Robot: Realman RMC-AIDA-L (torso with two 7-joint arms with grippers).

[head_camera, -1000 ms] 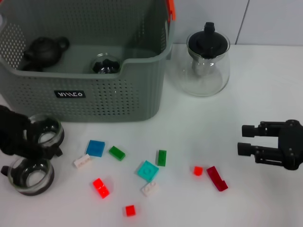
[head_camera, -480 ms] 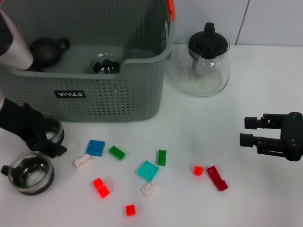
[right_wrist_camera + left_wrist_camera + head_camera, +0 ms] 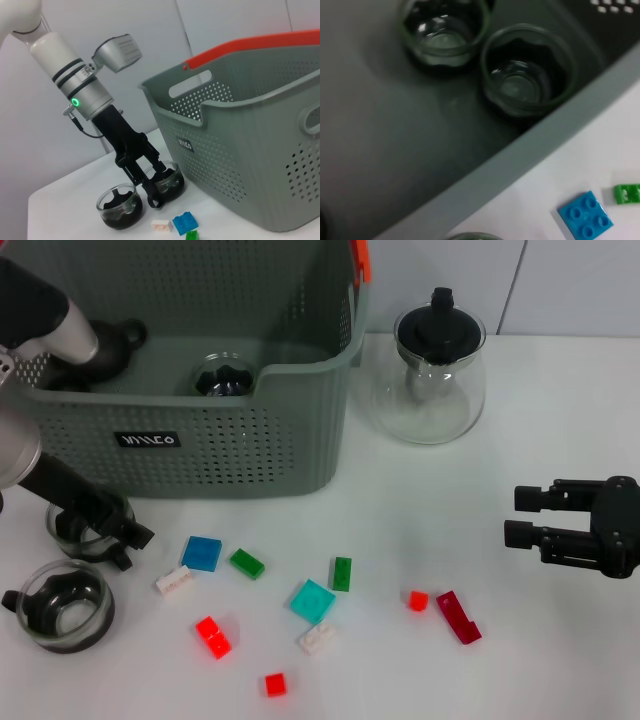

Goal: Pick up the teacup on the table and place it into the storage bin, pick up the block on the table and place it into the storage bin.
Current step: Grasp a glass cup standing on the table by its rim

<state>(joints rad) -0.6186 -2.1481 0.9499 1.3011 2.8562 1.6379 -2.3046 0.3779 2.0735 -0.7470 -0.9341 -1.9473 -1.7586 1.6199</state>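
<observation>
1. The left hand [image 3: 118, 540] is clamped on the rim of a glass teacup [image 3: 88, 523] on the worktop [image 3: 420, 530], just in front of the storage bin [image 3: 200, 450]; one finger [image 3: 141, 186] stands inside the cup and one outside.
2. Compared with a second ago, the left arm has swung down and toward the bin, so the forearm now crosses the bin's near left corner, and the gripped teacup has slid slightly away from the second glass teacup [image 3: 62, 607].
3. That second teacup stays put on the worktop, near the gripped one but apart from it.
4. The bin already holds a dark teapot [image 3: 110, 348] and another glass cup [image 3: 222, 376].
5. The blocks have not moved: a blue block [image 3: 202, 553], a green block [image 3: 246, 563], a white block [image 3: 176, 581] and others lie scattered on the worktop before the bin.
6. The right hand [image 3: 525, 517] hovers over the worktop's right side with fingers apart, barely shifted, holding nothing.
7. A glass teapot [image 3: 433, 365] with a black lid stands just beside the bin's right wall.
</observation>
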